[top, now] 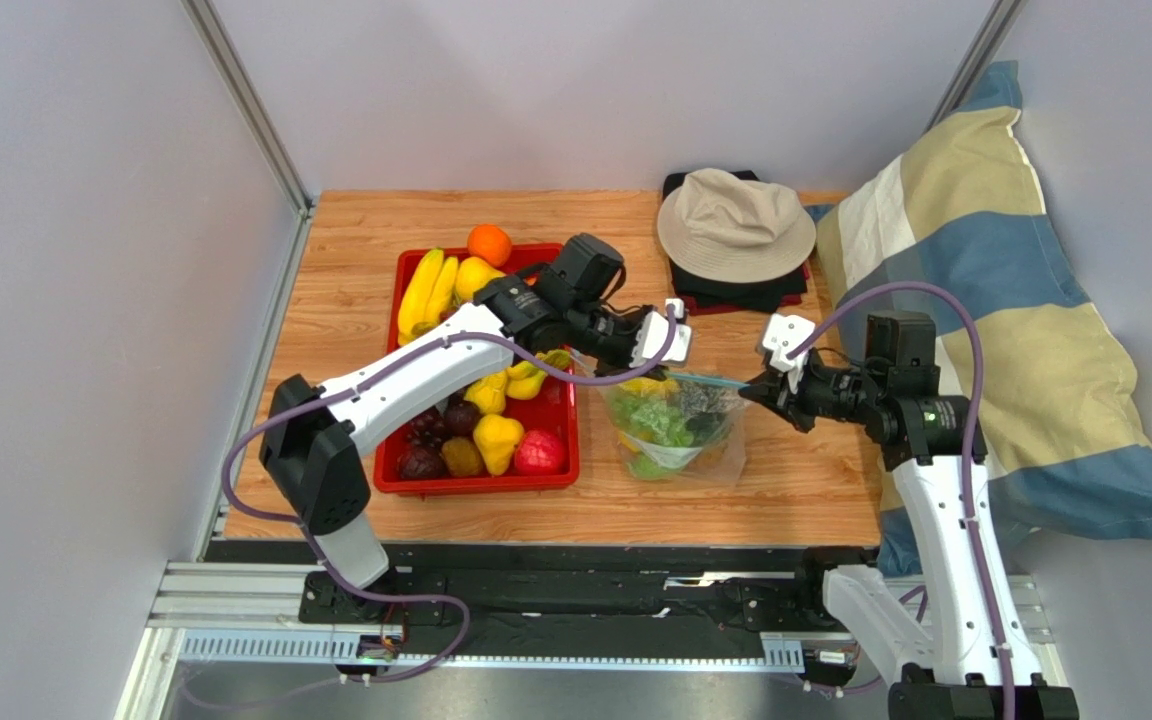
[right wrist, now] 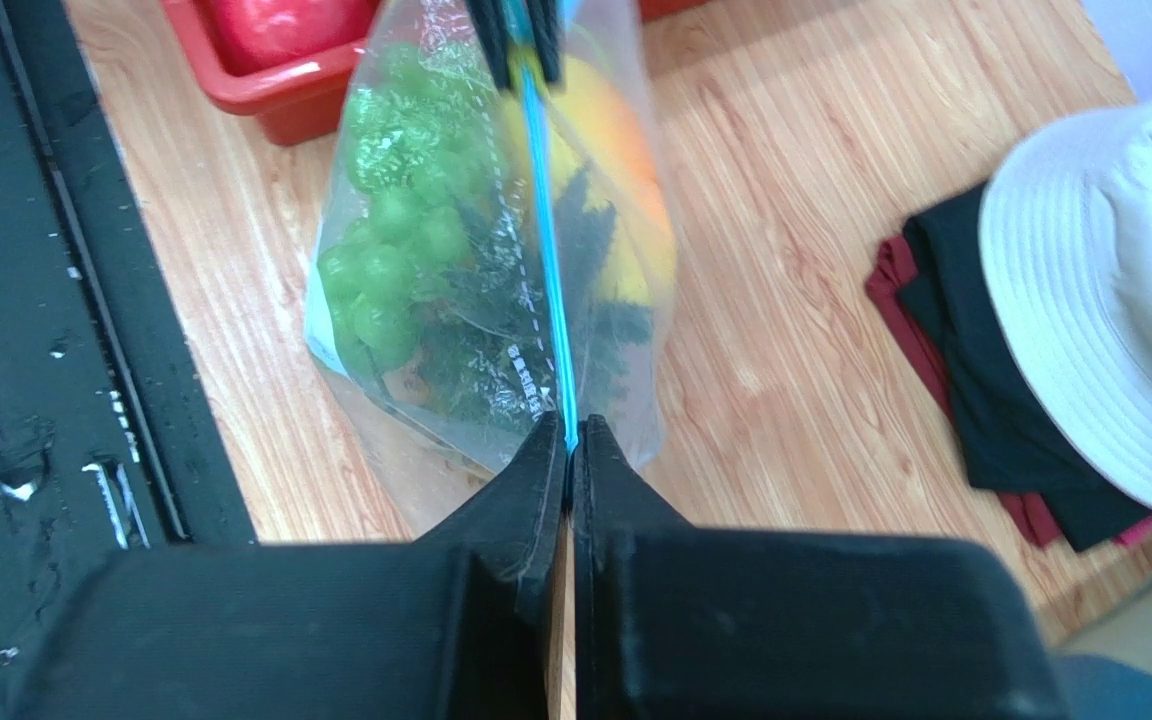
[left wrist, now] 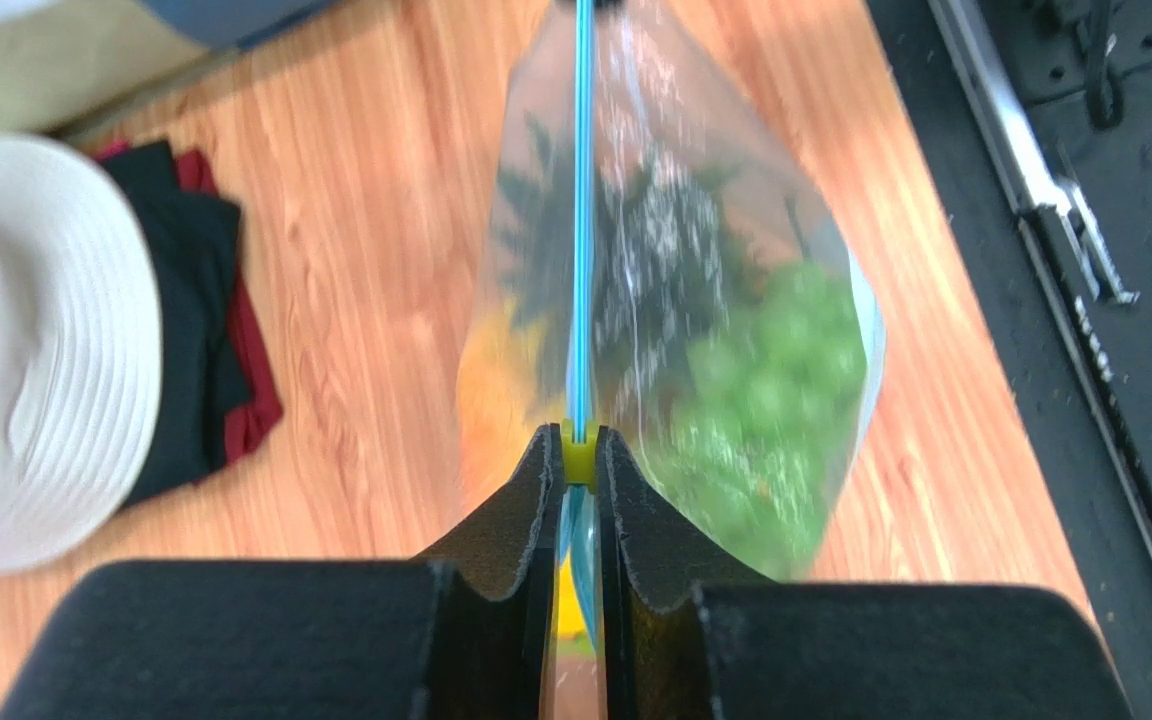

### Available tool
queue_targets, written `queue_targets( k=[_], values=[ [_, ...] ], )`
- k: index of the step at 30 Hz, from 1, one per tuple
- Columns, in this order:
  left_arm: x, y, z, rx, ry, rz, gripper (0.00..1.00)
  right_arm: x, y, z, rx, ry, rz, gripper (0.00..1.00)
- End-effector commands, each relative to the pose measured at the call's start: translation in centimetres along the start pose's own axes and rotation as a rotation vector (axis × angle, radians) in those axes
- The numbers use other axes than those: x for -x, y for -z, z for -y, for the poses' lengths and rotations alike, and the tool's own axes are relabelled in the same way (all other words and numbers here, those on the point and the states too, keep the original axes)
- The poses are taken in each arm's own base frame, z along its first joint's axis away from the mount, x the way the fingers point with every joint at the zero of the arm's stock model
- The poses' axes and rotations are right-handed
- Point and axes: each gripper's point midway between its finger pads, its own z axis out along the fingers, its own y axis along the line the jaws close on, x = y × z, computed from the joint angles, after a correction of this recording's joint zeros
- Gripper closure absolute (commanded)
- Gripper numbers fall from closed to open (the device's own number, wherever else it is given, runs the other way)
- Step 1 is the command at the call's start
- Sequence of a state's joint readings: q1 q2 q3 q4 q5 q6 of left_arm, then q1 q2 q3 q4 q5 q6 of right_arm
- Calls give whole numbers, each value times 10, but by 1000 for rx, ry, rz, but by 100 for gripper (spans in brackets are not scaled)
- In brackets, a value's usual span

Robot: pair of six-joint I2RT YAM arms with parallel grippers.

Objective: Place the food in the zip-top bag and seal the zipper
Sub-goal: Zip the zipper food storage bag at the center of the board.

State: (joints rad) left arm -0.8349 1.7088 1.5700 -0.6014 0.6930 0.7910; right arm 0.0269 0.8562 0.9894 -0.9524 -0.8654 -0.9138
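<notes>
Bag (top: 675,435) sits at the centre of your overhead view, just right of the red tray (top: 522,252) on the desk (top: 342,270), with green grapes (left wrist: 778,375) and a yellow-orange fruit (right wrist: 620,165) inside. You have its blue zipper (left wrist: 582,225) stretched in a straight line between both arms. Your left gripper (left wrist: 579,446) is pinching the yellow slider on the strip, jaws pressed together onto it; your right gripper (right wrist: 567,438) is pinching one end of the strip the same way. A beige hat (top: 736,222) lies on dark folded cloth (top: 740,293) at the upper right of the desk.
</notes>
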Motion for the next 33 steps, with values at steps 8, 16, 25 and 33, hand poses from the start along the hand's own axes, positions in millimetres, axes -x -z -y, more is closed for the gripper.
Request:
queue_targets(
  k=[8, 16, 25, 33],
  values=[
    [-62, 80, -8, 126, 99, -212, 98, -10, 27, 36, -190, -29, -46, 100],
    [-93, 107, -9, 164, 150, -273, 100, -13, 40, 50, -256, -55, -57, 100],
    [-23, 105, 58, -117, 49, -121, 100, -12, 51, 12, -114, -2, -128, 100],
    [3, 94, 98, -290, 182, -69, 100, -21, 47, -17, -38, -58, -128, 100]
  ],
)
